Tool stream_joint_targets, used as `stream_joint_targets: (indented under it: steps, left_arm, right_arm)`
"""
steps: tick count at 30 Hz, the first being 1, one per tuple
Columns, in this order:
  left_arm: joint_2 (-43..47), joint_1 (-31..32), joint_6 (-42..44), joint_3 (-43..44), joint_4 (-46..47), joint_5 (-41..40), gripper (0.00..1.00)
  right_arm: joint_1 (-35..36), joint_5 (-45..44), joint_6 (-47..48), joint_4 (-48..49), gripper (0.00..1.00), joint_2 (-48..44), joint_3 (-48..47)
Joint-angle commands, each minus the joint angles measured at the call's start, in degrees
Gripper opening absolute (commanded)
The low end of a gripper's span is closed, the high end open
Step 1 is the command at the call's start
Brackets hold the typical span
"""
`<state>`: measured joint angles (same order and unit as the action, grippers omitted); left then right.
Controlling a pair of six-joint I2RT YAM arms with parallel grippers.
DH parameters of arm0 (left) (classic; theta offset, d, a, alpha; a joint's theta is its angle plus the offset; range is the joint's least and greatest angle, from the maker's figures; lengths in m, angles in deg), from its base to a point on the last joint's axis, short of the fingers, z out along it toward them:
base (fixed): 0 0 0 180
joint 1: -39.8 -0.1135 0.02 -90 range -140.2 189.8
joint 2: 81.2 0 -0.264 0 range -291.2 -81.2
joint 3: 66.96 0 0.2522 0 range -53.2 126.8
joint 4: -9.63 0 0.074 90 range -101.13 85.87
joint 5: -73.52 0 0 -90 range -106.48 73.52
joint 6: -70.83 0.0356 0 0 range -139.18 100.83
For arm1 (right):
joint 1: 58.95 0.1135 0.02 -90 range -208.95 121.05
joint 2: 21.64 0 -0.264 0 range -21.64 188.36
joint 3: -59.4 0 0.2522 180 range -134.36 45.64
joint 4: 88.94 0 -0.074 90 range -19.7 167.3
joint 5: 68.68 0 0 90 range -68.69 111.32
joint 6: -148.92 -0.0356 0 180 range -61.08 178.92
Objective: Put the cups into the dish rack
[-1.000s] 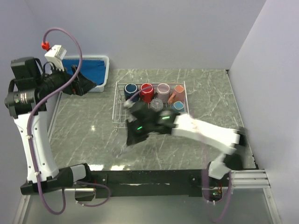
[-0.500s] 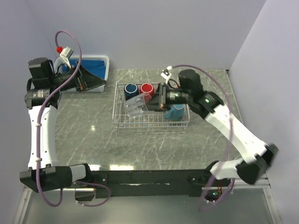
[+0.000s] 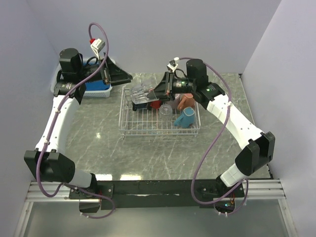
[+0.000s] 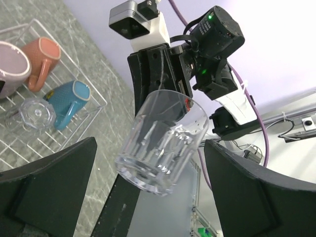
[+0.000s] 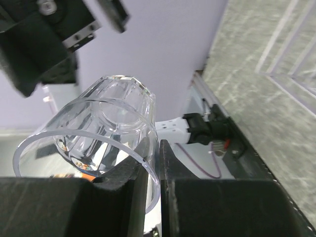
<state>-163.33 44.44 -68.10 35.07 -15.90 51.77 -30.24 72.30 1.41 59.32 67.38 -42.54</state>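
My right gripper [image 3: 151,96] is shut on the rim wall of a clear glass cup [image 3: 139,94], held tilted in the air above the back left of the white wire dish rack [image 3: 126,129]. One finger is inside the glass [image 5: 98,133], the other outside, at the right gripper [image 5: 153,173]. My left gripper [image 3: 126,78] is open, its fingers wide and still short of that glass [image 4: 163,140], without touching it. In the rack lie a mauve mug [image 4: 12,61], a salmon mug [image 4: 42,54], a light blue mug [image 4: 69,101], another clear glass [image 4: 35,113] and a red mug [image 3: 154,104].
A white plastic basket with blue cloth [image 3: 96,86] stands at the back left, under the left arm. Walls close in at the back and the right. The right arm [image 3: 232,116] arcs over the right side of the marble table [image 3: 94,133].
The right gripper has carried the clear glass from the rack's front up to above its back left. The left arm has swung right from the basket, and its open fingers now point towards the glass.
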Motion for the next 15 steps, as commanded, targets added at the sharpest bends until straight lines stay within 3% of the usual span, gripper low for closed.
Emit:
stream_joint_targets:
  steps: [1,12,15]
  left_arm:
    - [1.7,0.3,-2.9,-1.0,7.7,2.3,0.96]
    - [0.9,3.0,-3.1,-0.9,7.4,4.4,0.96]
    - [0.4,3.2,-2.0,-1.0,6.6,5.2,0.96]
  right_arm:
    - [-0.8,6.1,-5.7,10.4,0.0,1.6,-2.3]
    - [-1.5,8.3,-11.5,17.9,0.0,7.2,-4.6]
    - [-1.8,9.2,-16.7,25.8,0.0,8.5,-3.8]
